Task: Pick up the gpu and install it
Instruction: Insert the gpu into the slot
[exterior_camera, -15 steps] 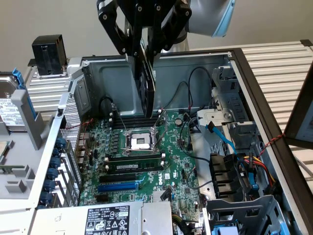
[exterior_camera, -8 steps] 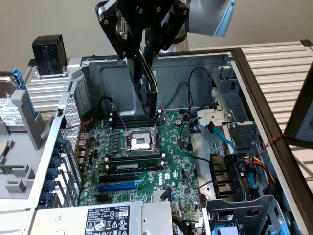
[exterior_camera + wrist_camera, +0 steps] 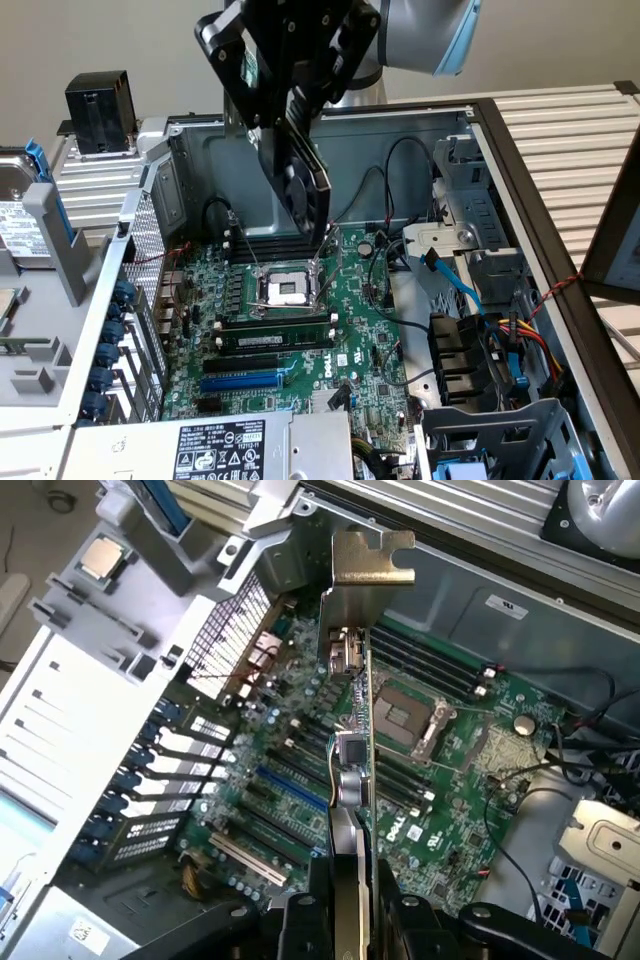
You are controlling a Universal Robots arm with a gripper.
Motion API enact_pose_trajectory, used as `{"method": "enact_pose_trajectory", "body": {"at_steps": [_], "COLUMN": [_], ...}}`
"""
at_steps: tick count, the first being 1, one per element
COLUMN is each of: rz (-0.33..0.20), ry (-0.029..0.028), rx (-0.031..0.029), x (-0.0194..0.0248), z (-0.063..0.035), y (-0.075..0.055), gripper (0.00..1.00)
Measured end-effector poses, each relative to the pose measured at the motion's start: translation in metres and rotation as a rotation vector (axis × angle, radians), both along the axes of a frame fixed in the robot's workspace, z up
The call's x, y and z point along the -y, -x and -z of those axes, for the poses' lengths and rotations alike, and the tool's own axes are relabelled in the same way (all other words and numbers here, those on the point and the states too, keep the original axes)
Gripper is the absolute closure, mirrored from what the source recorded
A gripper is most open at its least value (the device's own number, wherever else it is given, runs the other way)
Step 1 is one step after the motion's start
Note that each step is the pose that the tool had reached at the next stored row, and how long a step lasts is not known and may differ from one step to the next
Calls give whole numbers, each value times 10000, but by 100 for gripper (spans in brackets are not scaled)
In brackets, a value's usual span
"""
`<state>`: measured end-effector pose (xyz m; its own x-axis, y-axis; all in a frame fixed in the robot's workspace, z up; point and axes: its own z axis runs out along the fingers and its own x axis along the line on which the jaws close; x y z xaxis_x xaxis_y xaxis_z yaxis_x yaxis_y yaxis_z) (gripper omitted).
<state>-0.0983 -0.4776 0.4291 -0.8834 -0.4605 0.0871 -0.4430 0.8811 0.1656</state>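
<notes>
Black-shrouded gpu [image 3: 305, 185], item held: short expansion card, green board, round fan in the cooler, metal end bracket. It hung in the air inside the open computer case [image 3: 400, 130], tilted in the exterior view, its lower corner above the area just behind the CPU socket [image 3: 285, 290]. It was not seated in any slot. In the wrist view the gpu [image 3: 352, 770] was seen edge-on, bracket farthest from the camera, over the middle of the board.

Hand [image 3: 290, 120]: black, two-fingered, closed on the gpu's upper end, one finger on each face of the card; the wrist view showed the hand [image 3: 350, 925] clamping the near edge.

Motherboard [image 3: 300, 330]: green, lying flat in the case floor. The CPU socket stood open and bare, with its metal frame raised. Black memory slots lay on the socket's near side, one carrying a memory stick [image 3: 275, 340]. A blue expansion slot [image 3: 240, 380] lay nearer the exterior camera, well apart from the card. A coin cell [image 3: 367, 245] sat to the exterior view's right of the socket.

Power supply [image 3: 220, 445]: grey, labelled, at the case's near edge.

Blue data cable [image 3: 455, 285]: beside the drive cage, to the exterior view's right.

Bench [image 3: 570, 130]: slatted metal, carrying the case
</notes>
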Motion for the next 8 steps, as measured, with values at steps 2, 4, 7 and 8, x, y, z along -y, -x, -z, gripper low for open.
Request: {"method": "enact_pose_trajectory", "body": {"at_steps": [2, 4, 7, 8], "rz": [-237, -361, -548, -679], "ry": [13, 65, 144, 146], "rx": [128, 350, 676, 748], "x": [0, -1, 0, 0], "z": [0, 1, 2, 5], "y": [0, 0, 0, 0], "gripper": [72, 72, 72, 72]}}
